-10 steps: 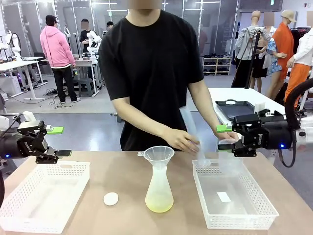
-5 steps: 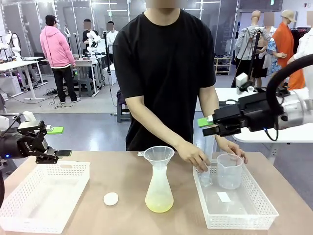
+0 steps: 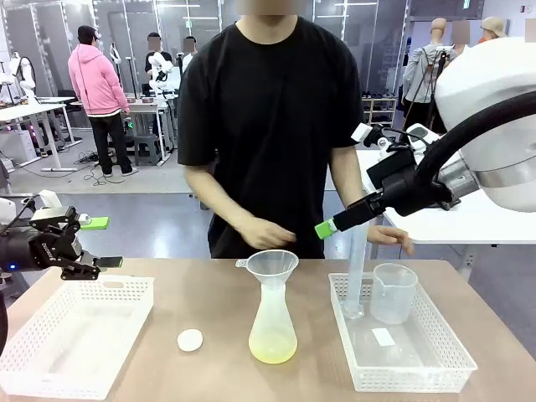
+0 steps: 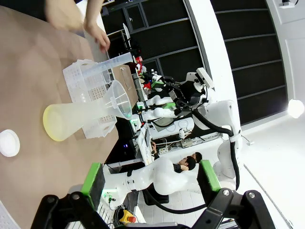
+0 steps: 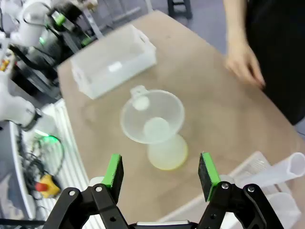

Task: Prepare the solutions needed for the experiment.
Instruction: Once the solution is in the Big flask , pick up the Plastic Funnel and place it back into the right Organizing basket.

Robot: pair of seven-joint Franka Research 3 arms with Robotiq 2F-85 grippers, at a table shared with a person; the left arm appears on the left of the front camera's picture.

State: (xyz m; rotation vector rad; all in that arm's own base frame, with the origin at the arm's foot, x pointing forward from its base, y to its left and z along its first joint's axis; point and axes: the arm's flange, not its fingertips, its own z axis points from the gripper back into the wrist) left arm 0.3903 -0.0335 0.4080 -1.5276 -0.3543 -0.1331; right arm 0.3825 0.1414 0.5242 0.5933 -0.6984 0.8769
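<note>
Our right gripper [image 3: 328, 228] has lifted clear of the beaker [image 3: 394, 293], which now stands in the right basket [image 3: 419, 381] just beside the graduated cylinder [image 3: 355, 276] — its jaws are apart and empty. The person's hand [image 3: 266, 232] has drawn back too. The solutions [image 3: 272, 352] pool pale yellow at the bottom of the flask [image 3: 272, 318], under the funnel [image 3: 271, 266], mid-tabletop. Our left gripper [image 3: 102, 263] hangs at the side, jaws wide and empty. We judge the pouring done — the funnel still needs removing.
</note>
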